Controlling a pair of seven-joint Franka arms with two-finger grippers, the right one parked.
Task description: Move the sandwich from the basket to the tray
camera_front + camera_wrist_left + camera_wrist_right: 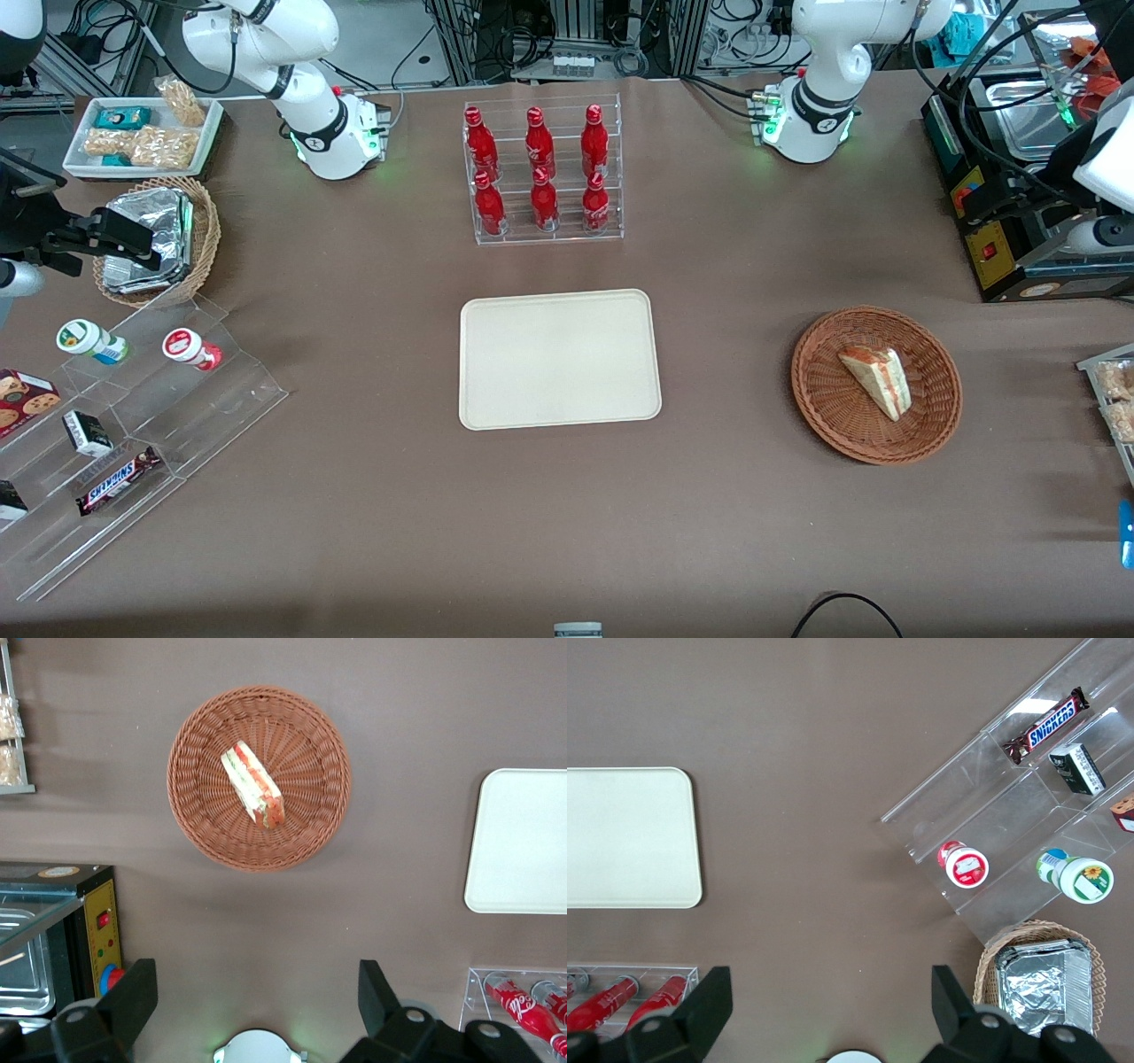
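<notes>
The sandwich (877,381) (252,784), a wedge of white bread with red-orange and green filling, lies on its side in the round reddish-brown wicker basket (819,399) (195,815). The cream rectangular tray (558,359) (523,842) lies flat at the table's middle with nothing on it. My left gripper (257,992) hangs open high above the table, over the stretch between the arm's base and the basket, apart from the sandwich. Nothing is between its black fingers (133,992).
A clear rack of red bottles (542,173) (523,1005) stands farther from the front camera than the tray. A black appliance (1019,257) (53,930) and a snack tray (1112,390) (9,735) sit beside the basket at the working arm's end. An acrylic snack display (133,425) and a foil-filled basket (155,239) lie toward the parked arm's end.
</notes>
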